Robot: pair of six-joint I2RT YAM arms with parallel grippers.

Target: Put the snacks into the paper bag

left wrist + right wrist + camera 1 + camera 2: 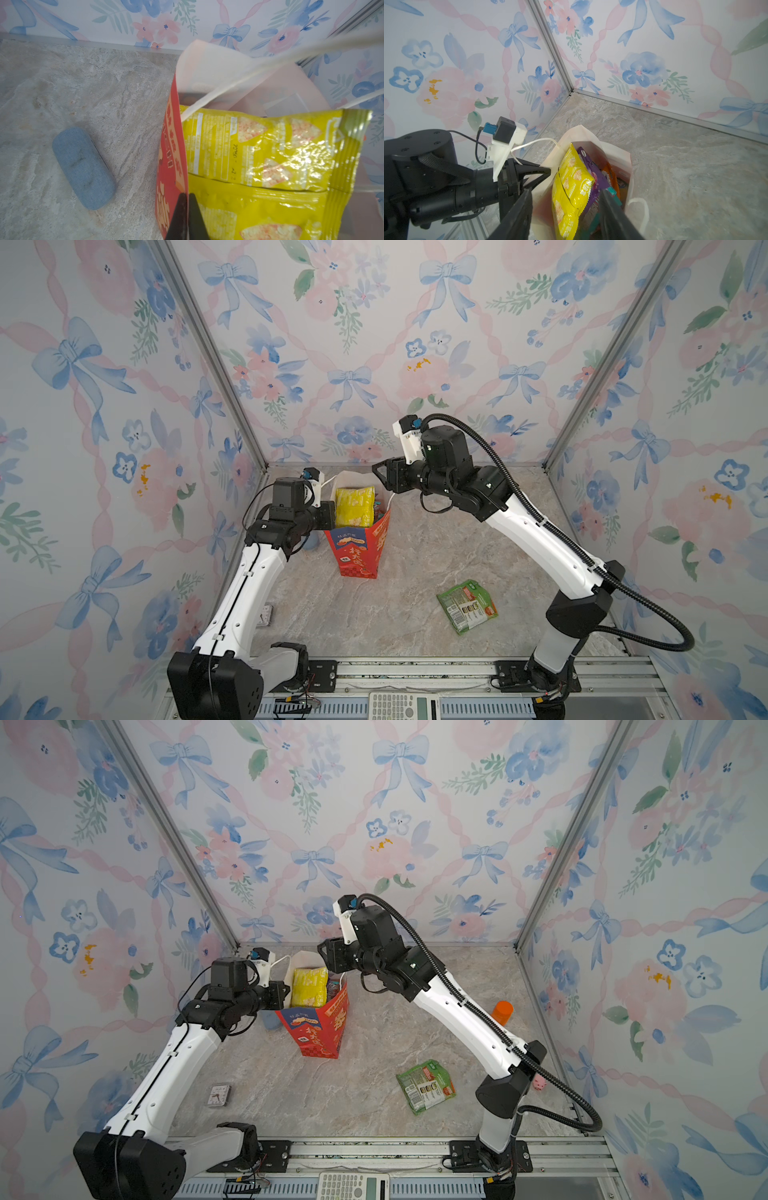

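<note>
Jaws apart, right tool (566, 192) hangs over snacks (571, 176) in paper bag (583, 135).

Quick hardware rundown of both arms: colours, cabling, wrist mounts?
Same build: the left arm and right arm have white link shells with black joint housings and bases. The right carries a thick black corrugated conduit, the left a thin black cable. A white bracket at the wrist holds a black camera with a blue connector. The left gripper and right gripper are black, with tapered jaws.

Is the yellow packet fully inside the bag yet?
Partly in: the yellow packet stands in the bag, its top sticking up above the rim in both top views.
</note>
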